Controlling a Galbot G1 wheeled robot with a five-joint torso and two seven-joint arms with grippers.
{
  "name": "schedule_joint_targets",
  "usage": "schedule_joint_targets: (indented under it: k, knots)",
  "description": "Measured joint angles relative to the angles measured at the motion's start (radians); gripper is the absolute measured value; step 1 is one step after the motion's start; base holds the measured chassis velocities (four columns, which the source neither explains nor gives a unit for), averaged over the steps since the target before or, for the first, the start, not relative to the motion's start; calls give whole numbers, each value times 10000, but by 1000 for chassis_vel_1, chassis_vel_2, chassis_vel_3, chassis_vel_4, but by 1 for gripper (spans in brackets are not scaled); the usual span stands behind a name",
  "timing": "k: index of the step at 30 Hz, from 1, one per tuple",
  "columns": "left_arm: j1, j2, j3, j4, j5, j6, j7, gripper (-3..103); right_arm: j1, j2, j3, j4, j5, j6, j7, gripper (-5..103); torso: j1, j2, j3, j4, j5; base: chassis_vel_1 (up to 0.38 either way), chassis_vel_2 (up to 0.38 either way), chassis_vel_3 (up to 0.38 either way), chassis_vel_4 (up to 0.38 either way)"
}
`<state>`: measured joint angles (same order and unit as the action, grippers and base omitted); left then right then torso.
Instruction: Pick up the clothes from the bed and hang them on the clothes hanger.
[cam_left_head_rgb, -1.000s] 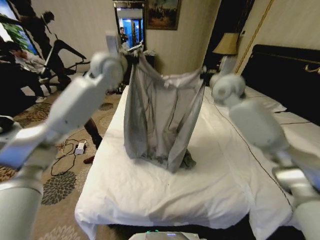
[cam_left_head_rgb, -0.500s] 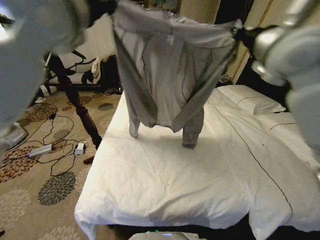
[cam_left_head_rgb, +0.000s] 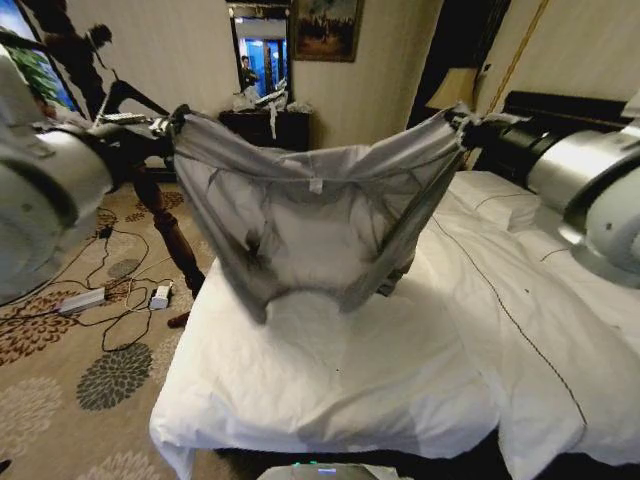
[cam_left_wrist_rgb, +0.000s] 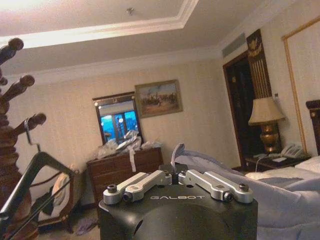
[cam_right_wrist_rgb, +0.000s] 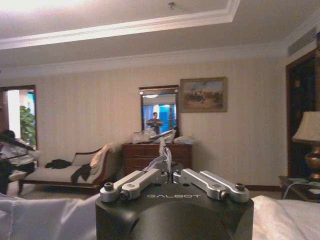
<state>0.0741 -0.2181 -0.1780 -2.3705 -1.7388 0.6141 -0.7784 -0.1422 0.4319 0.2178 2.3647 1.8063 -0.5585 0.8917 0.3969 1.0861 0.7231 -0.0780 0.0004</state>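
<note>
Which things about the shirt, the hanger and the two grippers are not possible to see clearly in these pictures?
- Grey shirt: in the head view its lower hem sags in folds; whether it touches the bed is unclear.
- Clothes hanger: in the left wrist view the picture's edge cuts it off beside the wooden coat stand.
- Left gripper: its fingertips are buried in cloth.
- Right gripper: its tips are hidden by bunched fabric.

Lighting: warm, moderate indoor light. Ceiling glare at upper corner of both wrist views. Unlit lamp stands beside the bed. Soft shadow under the hanging clothes. Both near arms blurred, bulging at head view edges. Backdrop soft.
</note>
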Motion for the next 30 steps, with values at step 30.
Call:
schedule_joint_targets:
  k: [30]
  knots:
    - [5031, -3988, 797, 3648, 5601, -414, 1469, 0, -2968, 3910, -2814, -3874, -4830, 1157, -1701, 0, 4, -5, 3, -1, -4, 0, 0, 0, 0]
